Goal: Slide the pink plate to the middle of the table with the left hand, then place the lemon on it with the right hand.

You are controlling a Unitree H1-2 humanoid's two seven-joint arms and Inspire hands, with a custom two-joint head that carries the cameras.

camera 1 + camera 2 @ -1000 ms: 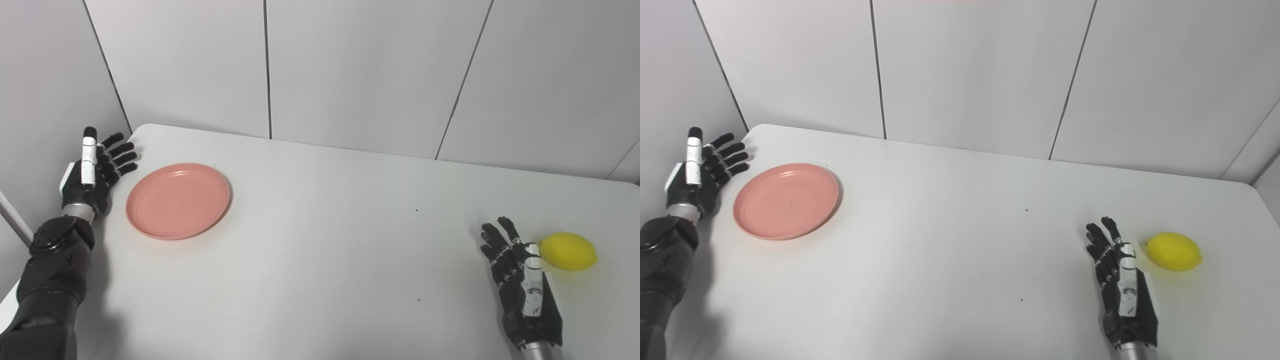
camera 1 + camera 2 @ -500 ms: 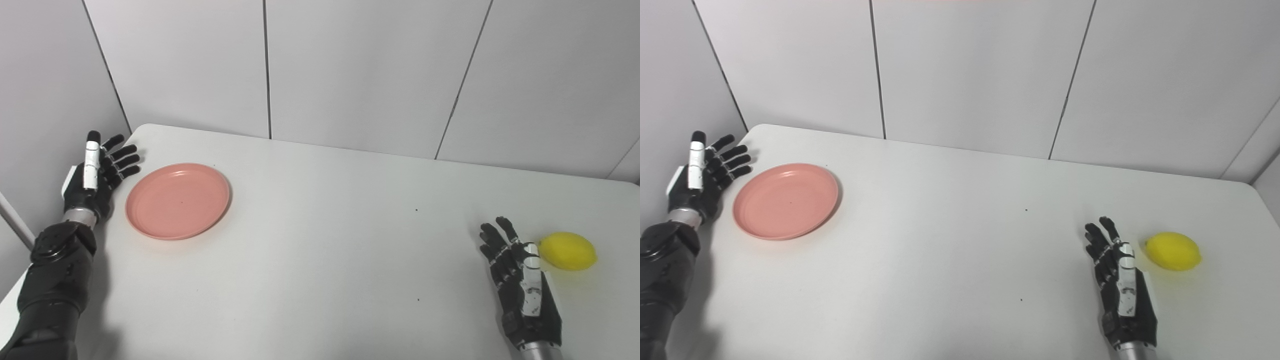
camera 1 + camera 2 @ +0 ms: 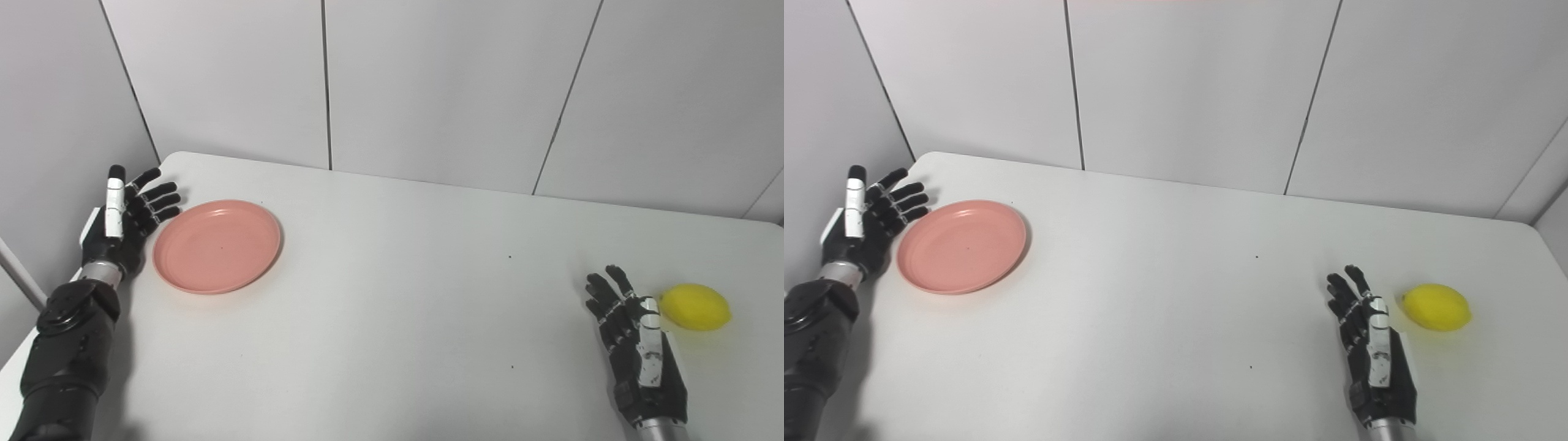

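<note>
The pink plate [image 3: 217, 245] lay near the far left corner of the white table [image 3: 392, 318], well short of the middle, and it had not shifted over the last second. What had changed was the left hand [image 3: 122, 214]: from a spot at the table's left edge, apart from the plate, it had crept toward the rim, and its fingertips [image 3: 171, 211] now sat just beside that edge; whether they actually touched it could not be told. The hand was spread, fingers apart, holding nothing. That suggests the approach was nearly finished and the push toward the middle was about to begin, with no sliding done yet.

The right hand [image 3: 1372, 355] rested on its side near the front right corner, also spread and empty, and looked unmoved over the same second. The lemon [image 3: 1436, 307] lay just beside it, toward the table's right edge, apart from the fingers as far as the right eye view showed. Its turn would seem to come only after the plate was centred.
</note>
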